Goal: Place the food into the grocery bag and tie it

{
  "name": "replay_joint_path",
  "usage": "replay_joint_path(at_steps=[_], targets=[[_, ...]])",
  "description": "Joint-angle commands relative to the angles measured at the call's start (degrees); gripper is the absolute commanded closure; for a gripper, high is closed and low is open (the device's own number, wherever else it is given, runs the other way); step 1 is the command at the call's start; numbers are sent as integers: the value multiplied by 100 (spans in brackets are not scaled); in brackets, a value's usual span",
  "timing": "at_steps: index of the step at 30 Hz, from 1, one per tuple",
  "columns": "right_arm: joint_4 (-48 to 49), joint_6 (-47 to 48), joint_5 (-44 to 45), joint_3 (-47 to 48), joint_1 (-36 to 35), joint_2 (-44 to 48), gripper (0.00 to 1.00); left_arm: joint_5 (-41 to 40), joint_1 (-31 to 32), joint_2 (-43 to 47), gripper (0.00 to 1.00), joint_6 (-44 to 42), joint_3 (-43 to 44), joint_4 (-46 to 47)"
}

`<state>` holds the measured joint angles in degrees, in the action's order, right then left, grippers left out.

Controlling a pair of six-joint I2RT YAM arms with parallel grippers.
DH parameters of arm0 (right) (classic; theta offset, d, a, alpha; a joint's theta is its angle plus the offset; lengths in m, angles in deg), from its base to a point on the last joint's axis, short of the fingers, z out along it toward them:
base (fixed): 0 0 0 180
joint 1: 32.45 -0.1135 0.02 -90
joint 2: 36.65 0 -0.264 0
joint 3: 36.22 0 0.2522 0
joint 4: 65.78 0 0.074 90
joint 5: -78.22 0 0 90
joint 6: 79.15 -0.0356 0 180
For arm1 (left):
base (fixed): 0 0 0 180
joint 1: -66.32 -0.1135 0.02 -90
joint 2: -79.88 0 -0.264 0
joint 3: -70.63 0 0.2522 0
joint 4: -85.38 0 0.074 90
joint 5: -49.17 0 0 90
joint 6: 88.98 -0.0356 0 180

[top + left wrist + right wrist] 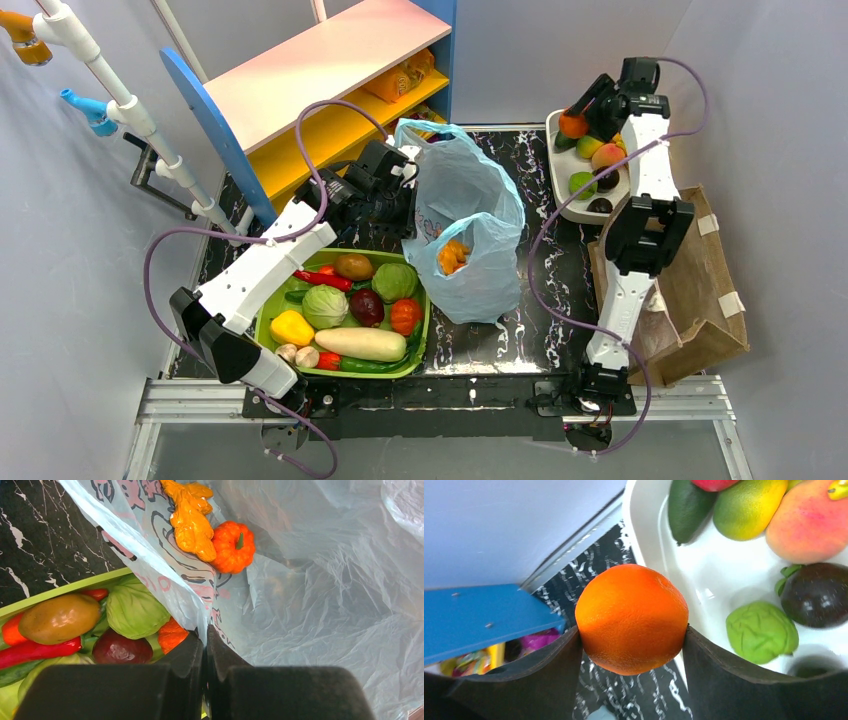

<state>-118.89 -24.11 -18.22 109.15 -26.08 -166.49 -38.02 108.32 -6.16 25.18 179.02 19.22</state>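
The dark marbled tabletop (500,345) carries everything. At its middle, reaching toward the far edge, stands the blue grocery bag (470,200), mouth open and handles loose. A green tray (427,310) of vegetables fills the near left corner, and a white tray (562,170) of fruit sits at the far right corner.

The left gripper (205,640) has its jaws pressed together on the bag's rim, pinching the thin plastic and holding the mouth up beside the green tray. The right gripper (632,632) hangs over the white tray's left rim, jaws spread wide around an orange (631,605), clamping it on both sides, clear of the tray.

Inside the bag lie a knobbly yellow piece (192,525) and a small pumpkin (233,547), touching each other.

I'd call it partway done: some food is bagged, the orange has yet to cross to the bag, more fruit waits, and the handles are untied.
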Motion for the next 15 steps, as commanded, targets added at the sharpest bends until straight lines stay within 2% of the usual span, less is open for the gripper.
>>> replay_joint_path(at_steps=[1,4,7,12,15], targets=[[-360,-44,-232,-221,19,988,66,108,-23,77,100,-63,247,41],[-709,110,-384,-300,16,1446,68,225,-41,55,100,-41,387,-80],[-914,153,-933,-434,13,1971,70,447,-120,80,100,134,456,-210],[-1277,247,-1264,-485,-188,2639,75,415,-196,582,100,199,-74,215],[-1137,402,-1404,-824,-345,3085,78,425,-236,756,100,196,-236,271]])
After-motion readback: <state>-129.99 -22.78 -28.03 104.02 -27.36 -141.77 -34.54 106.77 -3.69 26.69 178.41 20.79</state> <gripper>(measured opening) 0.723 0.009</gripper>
